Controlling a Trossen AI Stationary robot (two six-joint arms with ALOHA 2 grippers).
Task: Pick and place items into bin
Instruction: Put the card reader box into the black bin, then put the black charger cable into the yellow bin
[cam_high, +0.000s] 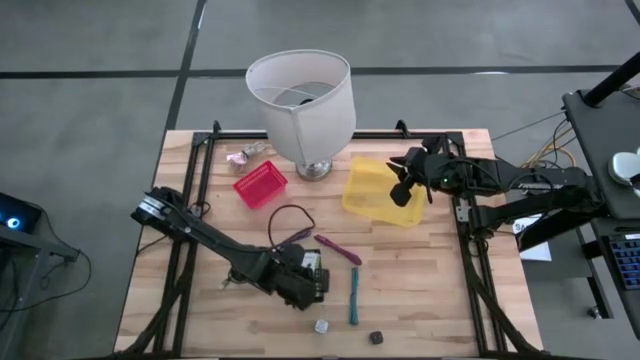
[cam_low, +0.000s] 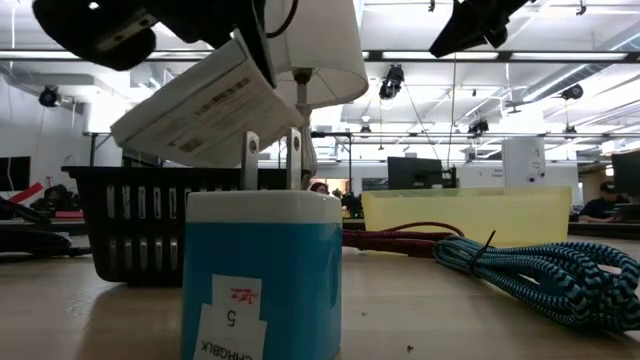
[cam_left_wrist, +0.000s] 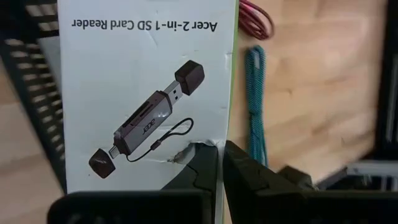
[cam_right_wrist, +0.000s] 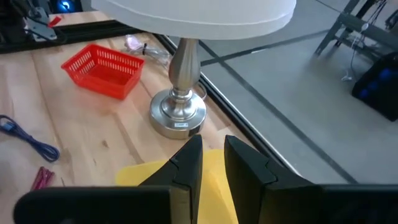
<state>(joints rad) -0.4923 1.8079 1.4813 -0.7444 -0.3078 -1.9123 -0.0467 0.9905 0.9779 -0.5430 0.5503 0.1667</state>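
Observation:
My left gripper (cam_high: 305, 276) is at the table's near middle, shut on a white printed card box (cam_left_wrist: 146, 93) that reads "Acer 2-in-1 SD Card Reader". A dark mesh basket (cam_low: 140, 225) stands under and behind the box. My right gripper (cam_high: 404, 186) hovers over the yellow bin (cam_high: 375, 190) with a narrow gap between its fingers and holds nothing. On the table lie a dark red cable (cam_high: 288, 220), a purple strip (cam_high: 338, 247), a bundled teal cable (cam_high: 353, 285), a white cube (cam_high: 321, 325) and a dark cube (cam_high: 376, 338). My left gripper pinches the card box between its two fingers near one end of one short edge (cam_left_wrist: 198, 148), the edge opposite the printed title. The box (cam_low: 200, 105) is lifted clear and hangs tilted below the gripper, above the dark basket.
A large white lamp (cam_high: 300, 100) stands at the far middle on a metal foot (cam_right_wrist: 178, 115). A red basket (cam_high: 260, 184) and a pink wrapper (cam_high: 245, 152) lie to its left. A blue and white plug (cam_low: 262, 275) stands close to the low camera, with a teal braided cable (cam_low: 545, 265) beside it.

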